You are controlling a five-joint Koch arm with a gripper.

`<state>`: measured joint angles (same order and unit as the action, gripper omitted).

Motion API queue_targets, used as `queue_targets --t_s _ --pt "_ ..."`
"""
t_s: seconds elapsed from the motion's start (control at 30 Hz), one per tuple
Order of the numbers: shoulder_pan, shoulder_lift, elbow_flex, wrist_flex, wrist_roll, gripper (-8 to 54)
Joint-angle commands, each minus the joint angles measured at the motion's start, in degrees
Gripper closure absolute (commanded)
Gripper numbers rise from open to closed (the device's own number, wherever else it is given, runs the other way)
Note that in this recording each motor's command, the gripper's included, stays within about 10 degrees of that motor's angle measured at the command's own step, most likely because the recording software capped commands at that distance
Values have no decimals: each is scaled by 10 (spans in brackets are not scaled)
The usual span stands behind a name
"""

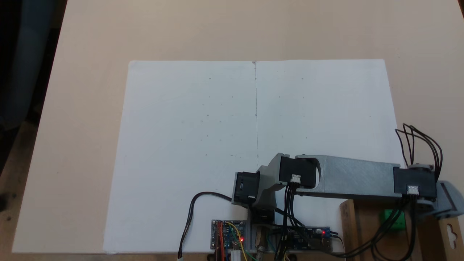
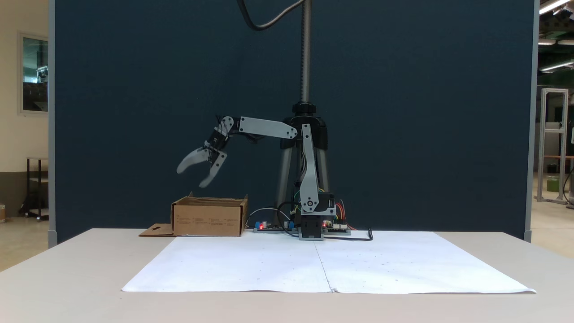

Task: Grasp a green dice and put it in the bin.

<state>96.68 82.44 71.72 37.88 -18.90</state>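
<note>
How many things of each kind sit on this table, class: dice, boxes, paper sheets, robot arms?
Green dice: 1, inside the box
Cardboard box: 1
White paper sheets: 2, side by side
Robot arm: 1, its gripper above the box with jaws open
Total: 5

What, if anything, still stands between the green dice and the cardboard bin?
Nothing visible does: the small bright green plastic dice already lies inside the shallow brown cardboard bin, partly under the grey arm. The open end effector hangs above the bin.
</note>
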Motion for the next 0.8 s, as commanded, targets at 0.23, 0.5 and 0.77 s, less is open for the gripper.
queue_targets --t_s 0.23,0.5,0.77 --pt "-128 105 -34 -16 144 80" --pt "-332 152 -32 -14 149 76" --pt "-534 236 85 -18 148 26"
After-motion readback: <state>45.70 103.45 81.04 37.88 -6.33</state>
